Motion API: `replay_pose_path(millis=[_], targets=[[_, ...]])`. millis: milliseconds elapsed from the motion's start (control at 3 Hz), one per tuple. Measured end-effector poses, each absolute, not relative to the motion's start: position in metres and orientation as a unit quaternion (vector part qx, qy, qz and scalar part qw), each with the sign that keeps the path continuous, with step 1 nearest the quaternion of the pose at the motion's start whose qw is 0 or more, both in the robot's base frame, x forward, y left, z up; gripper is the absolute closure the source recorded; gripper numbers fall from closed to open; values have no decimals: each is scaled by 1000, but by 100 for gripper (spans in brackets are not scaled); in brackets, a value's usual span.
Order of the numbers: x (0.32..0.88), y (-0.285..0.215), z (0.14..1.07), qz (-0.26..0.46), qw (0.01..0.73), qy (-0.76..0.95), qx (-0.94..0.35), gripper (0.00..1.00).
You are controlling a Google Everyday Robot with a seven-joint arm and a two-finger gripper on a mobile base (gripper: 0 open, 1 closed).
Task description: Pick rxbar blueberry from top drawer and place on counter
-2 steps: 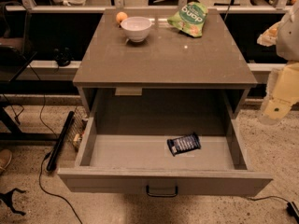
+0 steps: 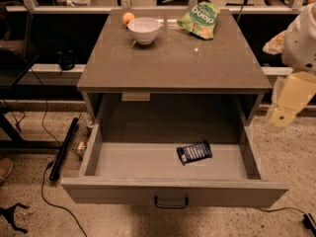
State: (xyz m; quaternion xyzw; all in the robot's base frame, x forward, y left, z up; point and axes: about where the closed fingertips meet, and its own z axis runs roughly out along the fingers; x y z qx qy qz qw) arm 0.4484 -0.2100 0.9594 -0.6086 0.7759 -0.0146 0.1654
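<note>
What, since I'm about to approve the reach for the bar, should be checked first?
1. Drawer open: ok, pulled out, inside exposed.
2. Bar reachable: ok, lies flat on the drawer floor, right of centre, nothing on it.
3. Gripper over the bar: not ok, it hangs outside the drawer, to its right, apart from the bar.
4. Gripper ready to grasp: ok, fully open.
5. Counter drop spot: ok, front part bare; bowl, orange and chip bag sit at the back.
</note>
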Motion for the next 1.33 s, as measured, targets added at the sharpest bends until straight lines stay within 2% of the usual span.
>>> replay_pose_path(millis=[333,667,1333], targets=[[468,-184,906,26,171,772,-612,0],[493,-134,836,52,183,764,-617,0],[504,-131,784,50,150,773,-615,0]])
